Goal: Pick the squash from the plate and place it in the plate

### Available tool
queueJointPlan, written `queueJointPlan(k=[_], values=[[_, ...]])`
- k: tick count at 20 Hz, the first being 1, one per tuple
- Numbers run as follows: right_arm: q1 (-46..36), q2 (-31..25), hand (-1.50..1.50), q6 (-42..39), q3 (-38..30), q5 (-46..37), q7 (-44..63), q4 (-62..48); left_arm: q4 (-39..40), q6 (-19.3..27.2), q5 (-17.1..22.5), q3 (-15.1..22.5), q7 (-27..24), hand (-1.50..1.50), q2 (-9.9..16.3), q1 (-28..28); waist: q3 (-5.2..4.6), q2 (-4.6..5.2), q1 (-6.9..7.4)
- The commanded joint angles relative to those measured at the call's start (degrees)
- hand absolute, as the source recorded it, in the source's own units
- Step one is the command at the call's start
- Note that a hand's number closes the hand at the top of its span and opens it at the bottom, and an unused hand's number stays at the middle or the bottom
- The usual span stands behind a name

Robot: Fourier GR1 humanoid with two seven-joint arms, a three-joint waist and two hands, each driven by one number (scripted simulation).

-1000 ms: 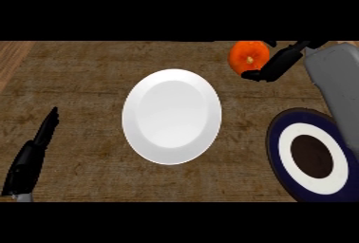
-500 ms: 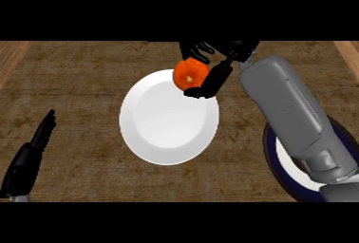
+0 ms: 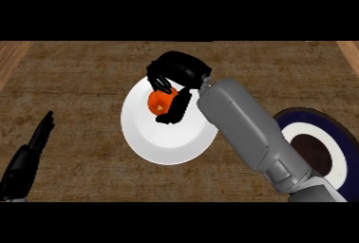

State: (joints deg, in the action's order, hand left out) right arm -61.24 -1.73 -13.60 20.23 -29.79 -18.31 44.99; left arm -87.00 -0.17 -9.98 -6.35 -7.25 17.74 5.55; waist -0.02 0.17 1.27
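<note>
The right hand curls round the orange squash above the white plate; released this high, it may roll off; the left hand rests straight-fingered.

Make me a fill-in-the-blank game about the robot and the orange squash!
1. The right hand has its fingers curled round the ____ squash.
2. The squash shows over the plain ____ plate.
3. The dark blue plate lies at the ____ edge of the view.
4. The left hand rests open at the view's ____ side.

Missing words: orange; white; right; left
</note>
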Motion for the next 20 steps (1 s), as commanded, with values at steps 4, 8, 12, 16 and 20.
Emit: queueJointPlan(k=[4, 8, 12, 16, 20], values=[[1.92, 1.69, -1.5, 4.85, 2.97, 9.43, 6.11, -8.24, 0.69, -1.22, -0.25, 0.05, 0.69, 0.0, 0.46, -2.5, 0.0, 0.37, 1.45], [3.37, 1.72, -1.5, 9.68, 11.98, 15.25, 9.36, -5.82, 2.08, 0.09, -1.9, 1.52, 0.16, 0.0, -2.05, -3.03, 0.0, 0.16, 0.97], [2.01, 1.73, -1.5, 11.8, 8.81, 20.12, 5.14, -7.33, 0.46, -2.3, 0.16, -0.78, -1.67, 0.0, 0.15, 0.05, 0.03, 0.18, 1.18], [2.45, 1.73, -1.5, 14.18, 2.2, 27.37, 5.04, -5.87, 3.47, 1.6, -2.89, 0.94, -1.52, 0.0, -2.79, -3.67, 0.03, 0.25, 0.46], [-3.48, -1.6, -1.5, 11.67, -7.53, 30.85, 6.76, -10.84, 0.78, -0.08, -1.26, -0.14, 1.71, 0.0, -1.73, -3.21, 0.06, 0.34, 0.46]])
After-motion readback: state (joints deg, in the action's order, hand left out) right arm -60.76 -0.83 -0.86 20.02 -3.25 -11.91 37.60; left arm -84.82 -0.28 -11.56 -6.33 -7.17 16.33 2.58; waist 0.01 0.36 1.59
